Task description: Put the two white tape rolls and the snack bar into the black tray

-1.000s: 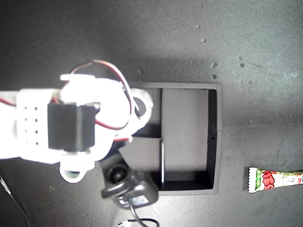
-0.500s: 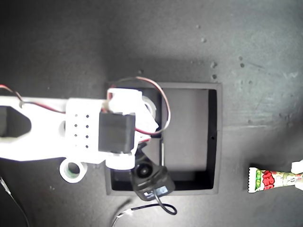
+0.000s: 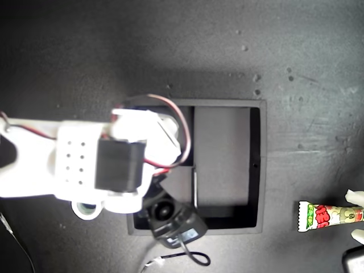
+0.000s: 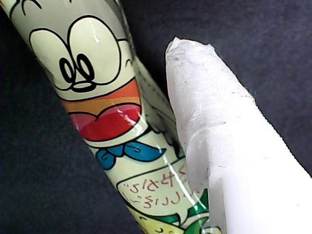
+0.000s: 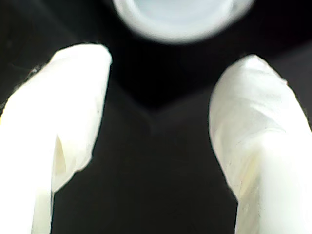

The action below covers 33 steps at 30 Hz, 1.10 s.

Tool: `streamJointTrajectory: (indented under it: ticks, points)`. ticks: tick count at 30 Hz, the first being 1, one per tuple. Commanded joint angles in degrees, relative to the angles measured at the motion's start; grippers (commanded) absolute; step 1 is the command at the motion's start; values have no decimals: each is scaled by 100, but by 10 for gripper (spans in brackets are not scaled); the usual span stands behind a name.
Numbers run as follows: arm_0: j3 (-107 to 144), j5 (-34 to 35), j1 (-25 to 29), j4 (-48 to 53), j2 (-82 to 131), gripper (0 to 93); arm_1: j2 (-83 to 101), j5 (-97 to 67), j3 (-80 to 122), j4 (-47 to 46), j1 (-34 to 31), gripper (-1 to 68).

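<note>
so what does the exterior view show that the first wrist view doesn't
Only the exterior view shows the black tray, an arm above the tray's side toward that view's left, and a greenish-cored tape roll outside the tray, peeking from under the arm. Only the first wrist view shows the cartoon face on the snack bar close up, with one white finger of my first tool beside it. Both show the snack bar on the dark surface, outside the tray.

Exterior view: your white arm [image 3: 74, 165] is blown out, detail lost; the mat around it is dim, corners darker. A soft shadow lies around the black tray [image 3: 259, 170]. Second wrist view badly blurred. First wrist view sharp; glare streaks the snack bar [image 4: 105, 112].
</note>
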Motion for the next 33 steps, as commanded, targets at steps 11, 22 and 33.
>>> streamJointTrajectory:
  ticks: [11, 22, 33]
  points:
    - [2391, -1942, 1670, 62, 3445, 129, -1775, -396, -2716, 2470, 1020, -2]
    - [6205, -3498, 3164, -2487, 4184, 124, -229, 158, -3797, 2303, 2892, -3]
    - [6715, -3305, 3357, -3129, 3832, 126, 422, -2953, -3428, 1907, 4298, -6]
